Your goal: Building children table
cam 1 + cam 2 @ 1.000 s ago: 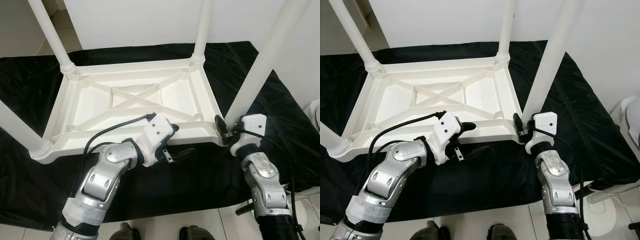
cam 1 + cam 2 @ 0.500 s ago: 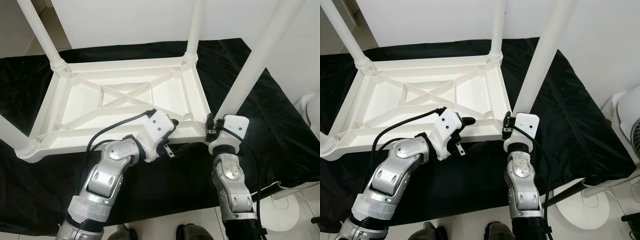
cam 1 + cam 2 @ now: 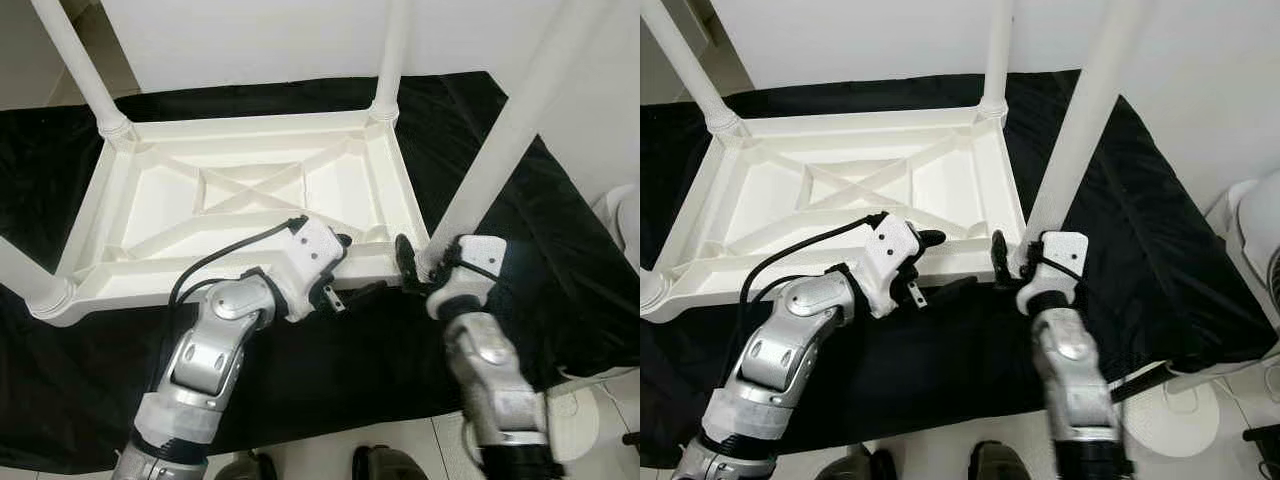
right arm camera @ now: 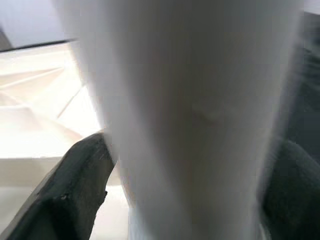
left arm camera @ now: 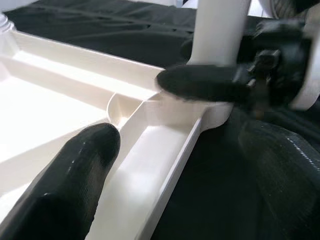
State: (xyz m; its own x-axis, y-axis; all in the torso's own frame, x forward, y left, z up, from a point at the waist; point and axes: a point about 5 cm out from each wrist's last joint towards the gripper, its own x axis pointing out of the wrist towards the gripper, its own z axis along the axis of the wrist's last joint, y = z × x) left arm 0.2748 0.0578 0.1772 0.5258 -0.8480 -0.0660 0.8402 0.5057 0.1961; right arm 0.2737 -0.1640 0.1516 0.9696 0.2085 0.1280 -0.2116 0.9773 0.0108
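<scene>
Leg between right fingers.

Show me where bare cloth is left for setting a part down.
Free: black cloth right of the near-right leg, and the strip between table frame and floor. Crowded: that corner, where the left gripper and right gripper work.
</scene>
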